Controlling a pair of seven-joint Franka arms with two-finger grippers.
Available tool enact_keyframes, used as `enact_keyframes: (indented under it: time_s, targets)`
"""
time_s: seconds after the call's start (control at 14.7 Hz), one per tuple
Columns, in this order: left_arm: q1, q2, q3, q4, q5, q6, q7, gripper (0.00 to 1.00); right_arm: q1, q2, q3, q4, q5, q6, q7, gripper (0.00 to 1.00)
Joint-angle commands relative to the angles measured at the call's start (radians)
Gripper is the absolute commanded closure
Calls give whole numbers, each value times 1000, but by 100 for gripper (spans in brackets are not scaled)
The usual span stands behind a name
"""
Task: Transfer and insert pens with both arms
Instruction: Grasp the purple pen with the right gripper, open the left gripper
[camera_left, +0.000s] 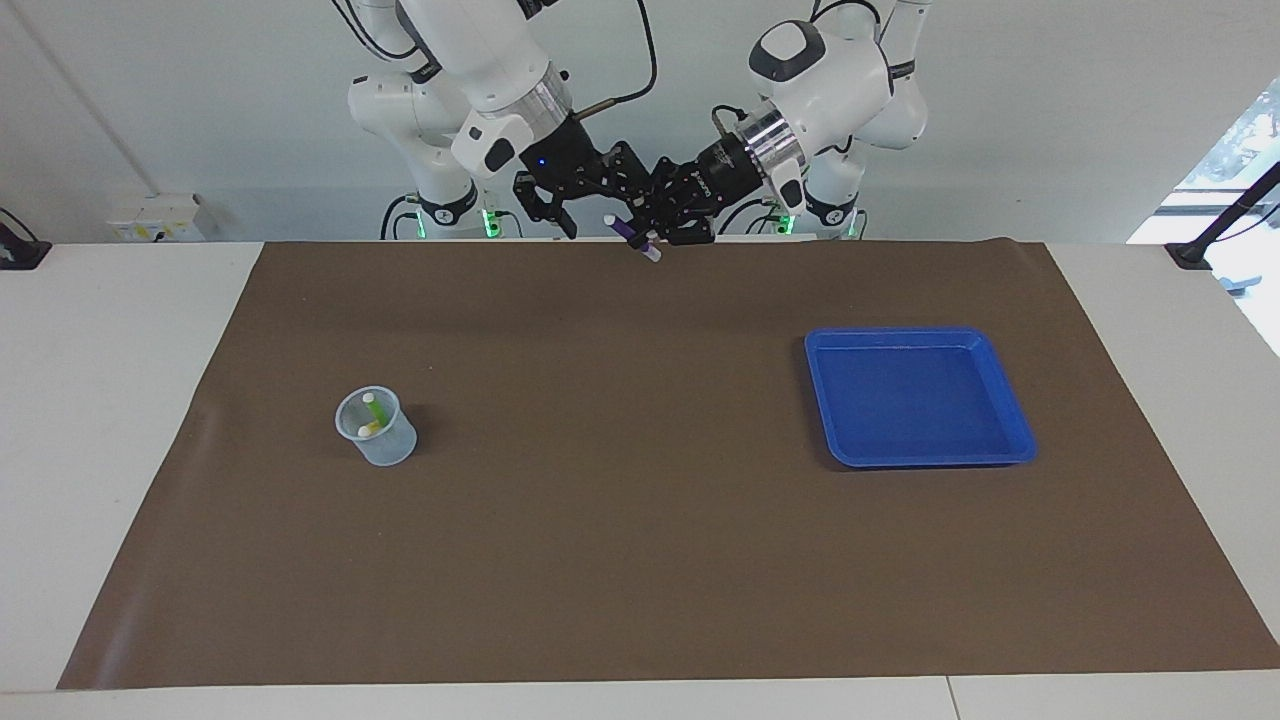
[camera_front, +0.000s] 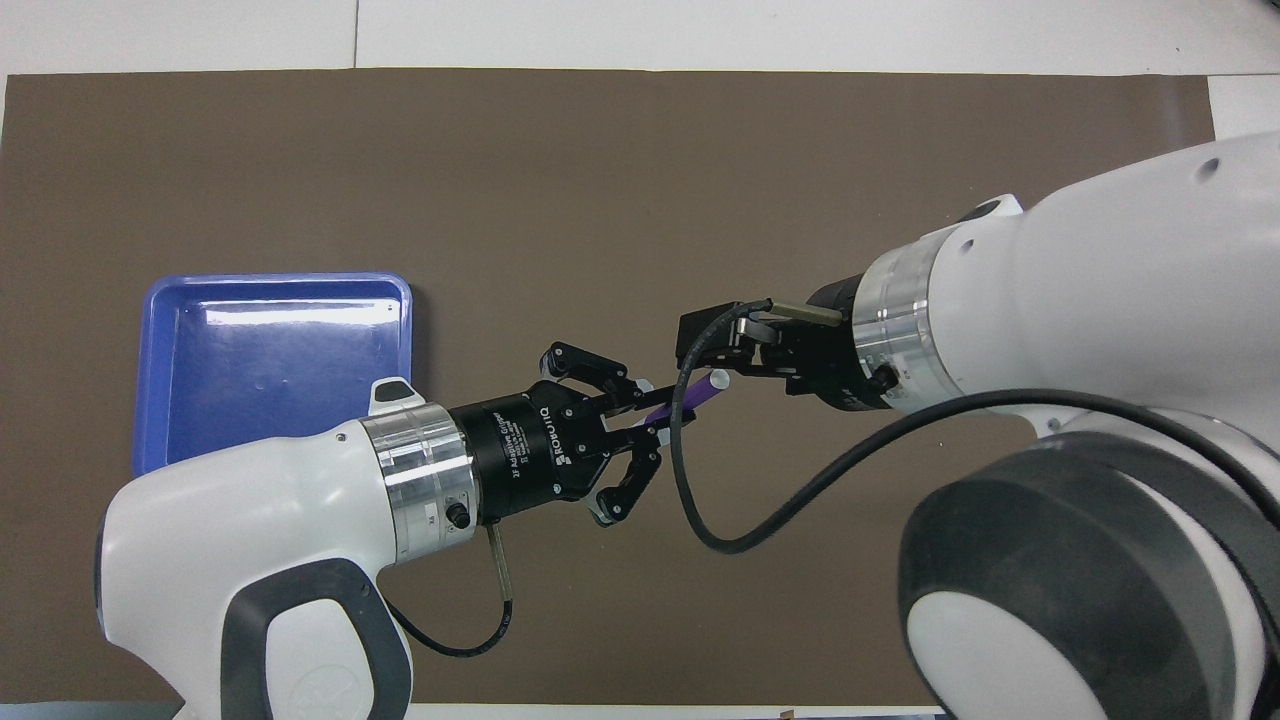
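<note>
Two bulky white arms are raised over the robots' edge of the brown mat (camera_left: 640, 560), which is spread across a white table (camera_left: 110, 420) before a plain pale wall. A square blue plastic tray (camera_left: 920, 445) lies toward the left arm's end and carries nothing visible. A small clear plastic cup (camera_left: 378, 430) toward the right arm's end already holds the green pen (camera_left: 371, 408) and the yellow pen (camera_left: 369, 429), so two insertions are judged done. The purple pen (camera_front: 688, 397) is clenched in the left gripper (camera_front: 660, 420), its pale cap pointed at the right gripper (camera_front: 705, 345), whose fingers are spread wide just around that cap. The handover, carry and last insertion are judged left.
</note>
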Motion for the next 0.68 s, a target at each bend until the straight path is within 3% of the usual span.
enact_keyframes:
  time_s: [0.0, 0.61]
  targets:
    - [-20, -40, 9, -38, -26, 36, -9, 100, -15, -4, 12, 6, -15, 4, -12, 0]
    - [-20, -44, 9, -49, -47, 53, -9, 100, -2, -1, 18, 4, -19, 81, -21, 3]
